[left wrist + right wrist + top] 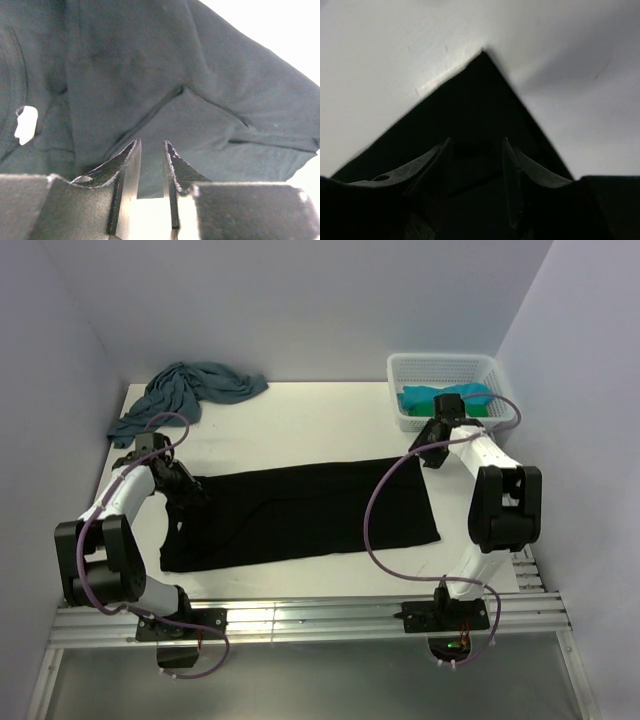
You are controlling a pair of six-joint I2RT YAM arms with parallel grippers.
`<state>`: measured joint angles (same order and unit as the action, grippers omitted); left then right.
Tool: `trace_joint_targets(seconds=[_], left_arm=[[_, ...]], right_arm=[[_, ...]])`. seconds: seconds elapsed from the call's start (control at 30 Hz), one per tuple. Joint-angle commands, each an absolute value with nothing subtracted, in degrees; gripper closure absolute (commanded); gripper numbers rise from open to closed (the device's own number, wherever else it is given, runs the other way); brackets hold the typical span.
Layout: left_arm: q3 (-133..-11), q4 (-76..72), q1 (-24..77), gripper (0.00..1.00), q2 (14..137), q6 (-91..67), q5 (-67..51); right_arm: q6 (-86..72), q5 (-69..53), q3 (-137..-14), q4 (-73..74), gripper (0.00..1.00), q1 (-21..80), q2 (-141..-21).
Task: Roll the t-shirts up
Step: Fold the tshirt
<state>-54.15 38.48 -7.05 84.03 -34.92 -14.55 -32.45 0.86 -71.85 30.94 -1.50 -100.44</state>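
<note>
The black t-shirt (310,515) lies flat in the middle of the table (320,420), folded into a long band. Its far left corner is hidden under the left gripper (188,492), and its far right corner sits under the right gripper (432,455). In the left wrist view the fingers (127,165) leave only a narrow gap at the cloth's folds; I cannot tell whether any fabric is pinched. A small pale patch (26,124) shows on the shirt there, too blurred to read. In the right wrist view the jaws stand wide over the pointed corner, which is dark and out of focus. The band's long axis runs left to right, tilted slightly. A white mesh basket (440,365) at the far right holds a turquoise tee (430,400) and a partly hidden green one (485,408). A grey-teal tee (190,390) lies crumpled at the far left corner.
</note>
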Motion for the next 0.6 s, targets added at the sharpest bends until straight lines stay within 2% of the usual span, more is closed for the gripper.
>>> trace_joint_targets(seconds=[0.0,0.17,0.57], left_arm=[[-54.76,40.86,-6.68,0.70,79.81,-34.36,-17.14],[-53.62,41.13,-4.57,0.69,78.66,-35.86,-16.44],[-52.74,38.58,-4.75,0.68,82.79,-37.09,-17.93]], right_arm=[[-39.19,-6.14,-65.41,32.09,0.49,-1.58,-95.99],[-48.07,-9.22,-58.28,27.52,0.48,-1.49,-93.07],[-60.29,-5.72,-53.61,23.03,0.51,-1.58,-94.66]])
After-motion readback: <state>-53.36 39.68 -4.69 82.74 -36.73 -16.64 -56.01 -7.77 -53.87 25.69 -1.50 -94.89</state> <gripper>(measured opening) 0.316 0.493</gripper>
